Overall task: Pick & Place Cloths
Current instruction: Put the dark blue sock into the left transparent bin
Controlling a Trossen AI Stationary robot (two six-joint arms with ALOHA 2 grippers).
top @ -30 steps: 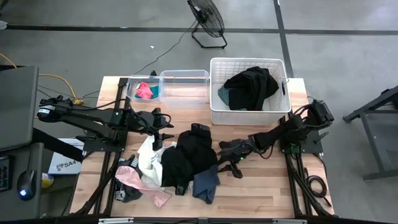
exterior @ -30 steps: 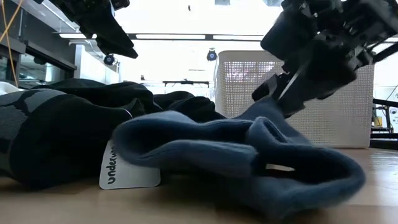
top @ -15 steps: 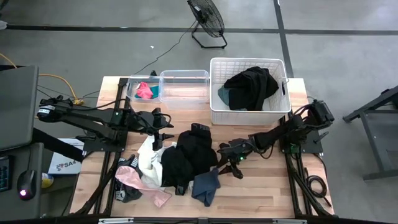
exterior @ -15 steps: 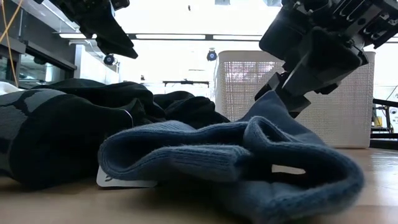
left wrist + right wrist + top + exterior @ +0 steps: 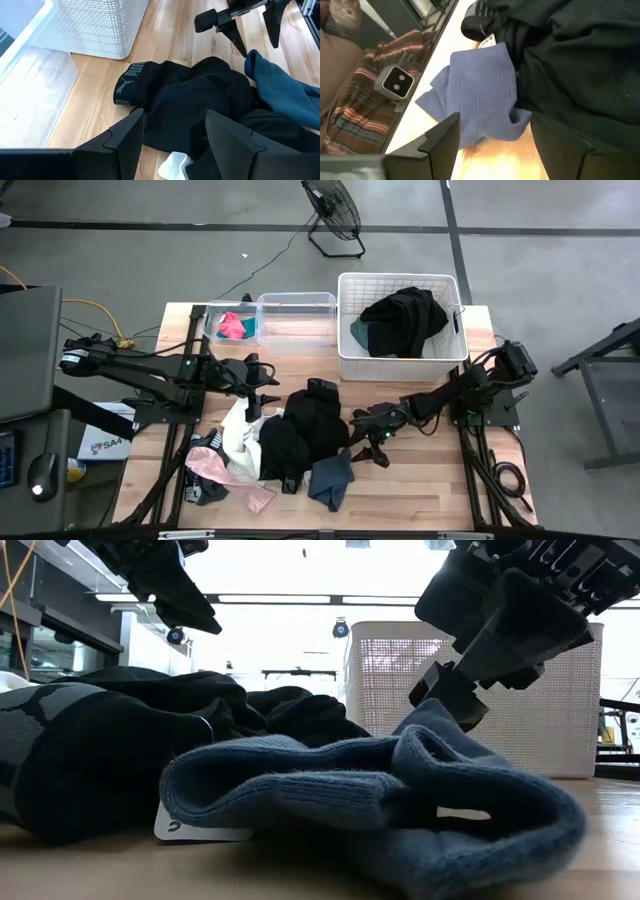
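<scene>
Wooden tabletop point(image 5: 420, 480): cloths point(image 5: 290, 445) are lying heaped, navy one point(image 5: 330, 477) nearest you, in front of the white basket point(image 5: 345, 330). Right pincer point(image 5: 372, 442) is hovering wide over it, gripping nothing. Left pincer point(image 5: 268, 390) is waiting half-spread, empty. You are approaching; next, lower and pinch.

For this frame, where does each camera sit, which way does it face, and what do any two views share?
High: overhead, straight down; both arms, white basket, left gripper, right gripper.
Low: table height, level across; navy cloth close, grippers above.
Left wrist: past its own fingers at black cloth.
Right wrist: past its own fingers at navy cloth.
Shared: the navy cloth shows in all four.
</scene>
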